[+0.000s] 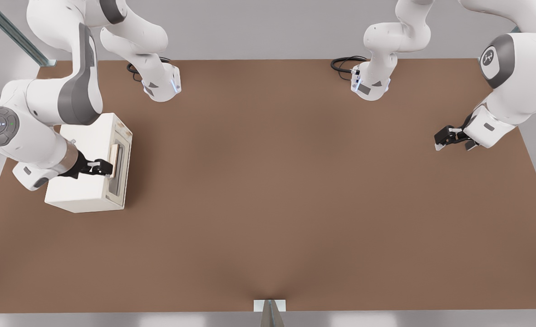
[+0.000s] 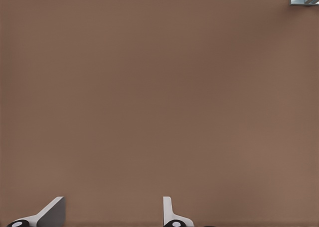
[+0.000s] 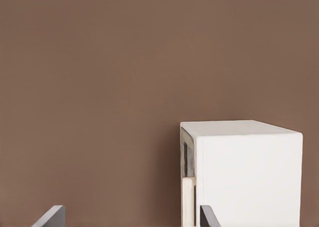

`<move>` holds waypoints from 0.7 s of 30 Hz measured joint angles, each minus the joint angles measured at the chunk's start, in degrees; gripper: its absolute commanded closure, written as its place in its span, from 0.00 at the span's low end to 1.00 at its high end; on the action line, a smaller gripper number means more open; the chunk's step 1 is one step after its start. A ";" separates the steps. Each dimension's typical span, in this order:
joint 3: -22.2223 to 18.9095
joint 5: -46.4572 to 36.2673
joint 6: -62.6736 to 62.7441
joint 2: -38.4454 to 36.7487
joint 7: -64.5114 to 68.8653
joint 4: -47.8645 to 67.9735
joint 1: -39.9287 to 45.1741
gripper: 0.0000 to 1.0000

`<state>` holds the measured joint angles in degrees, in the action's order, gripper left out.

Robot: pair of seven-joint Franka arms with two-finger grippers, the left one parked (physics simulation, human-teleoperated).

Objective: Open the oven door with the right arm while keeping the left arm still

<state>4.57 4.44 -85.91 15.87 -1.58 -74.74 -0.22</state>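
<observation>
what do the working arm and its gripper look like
The right arm is a white jointed arm with dark grey bands and a round grey cap ringed with small buttons. Its gripper, over the cream oven's top near the door handle, is black with a small white mark; its fingers look grey in the wrist view.

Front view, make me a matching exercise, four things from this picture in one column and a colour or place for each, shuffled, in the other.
Column one:
1. oven door
2. gripper
3. table
4. oven

Column two:
A. plain brown surface
B. cream box at the front view's left
C. black, over the oven's top beside the handle
D. narrow panel with a dark window, facing the front view's right

Pairs: 1-D, 2-C, 3-A, 4-B
</observation>
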 measured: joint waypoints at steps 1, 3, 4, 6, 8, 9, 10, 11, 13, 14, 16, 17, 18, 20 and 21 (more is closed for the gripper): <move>0.00 0.10 -0.06 0.10 0.14 0.00 -0.03 0.00; 0.21 1.62 -0.29 0.59 0.38 -0.49 -0.77 0.00; 0.25 3.87 -0.39 1.12 0.43 -1.07 -2.37 0.00; 0.38 9.96 -0.48 1.96 -0.18 -3.47 -8.30 0.00; 2.10 15.51 0.17 2.17 -1.83 -6.08 -10.97 0.03; 3.31 18.47 0.57 2.03 -2.88 -7.52 -11.51 0.26; 3.97 21.08 0.66 1.68 -4.03 -9.44 -11.72 0.46; 4.31 23.43 0.38 1.08 -5.36 -12.28 -11.73 0.66; 4.56 27.37 -1.41 -2.10 -8.27 -20.12 -11.41 0.77; 4.63 28.99 -2.63 -4.31 -9.86 -24.70 -11.26 0.81; 4.81 31.18 -5.28 -8.52 -13.15 -32.48 -11.18 1.00; 4.86 31.90 -6.51 -9.81 -14.74 -34.82 -11.24 1.00; 4.89 32.44 -7.60 -10.68 -16.28 -36.37 -11.31 1.00; 4.91 33.16 -9.98 -12.58 -19.29 -40.38 -11.21 1.00; 4.91 33.40 -11.19 -13.17 -20.78 -42.32 -11.06 1.00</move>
<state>9.48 37.84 -97.10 2.70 -22.36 -117.06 -11.28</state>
